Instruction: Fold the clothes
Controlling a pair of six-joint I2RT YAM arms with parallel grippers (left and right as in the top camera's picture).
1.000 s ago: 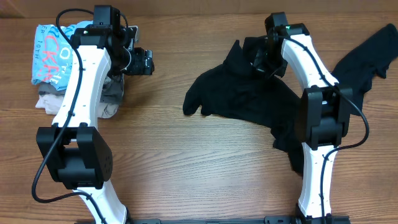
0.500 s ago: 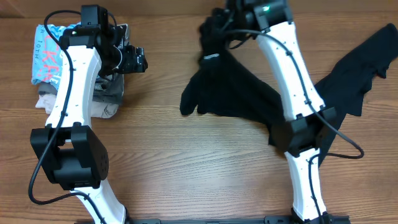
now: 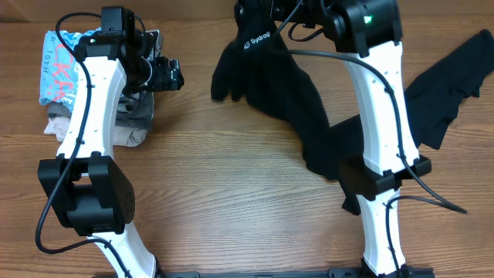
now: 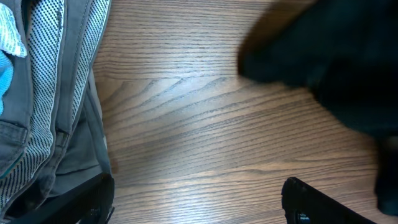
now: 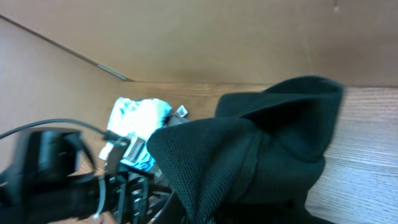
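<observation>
Two black garments, two arms, one wooden table (image 3: 231,224). Lifted garment (image 3: 289,85) hoisted at 12 o'clock, clamped in the right gripper (image 3: 272,11), draped down toward the table's centre, one patch of white lettering (image 3: 258,37) showing. Second garment (image 3: 451,73) spread flat at 3 o'clock. Left gripper (image 3: 171,75) at 10 o'clock, fingers (image 4: 311,202) apart, holding nothing, just beside one pile (image 3: 139,123) of folded clothes: light-blue shirt (image 3: 60,69) on top, grey garment (image 4: 50,93) beneath.

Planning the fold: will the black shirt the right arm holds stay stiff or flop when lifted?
Probably floppy: the black shirt hangs in loose folds from the right gripper. Likely light, since one pinch holds it up.
</observation>
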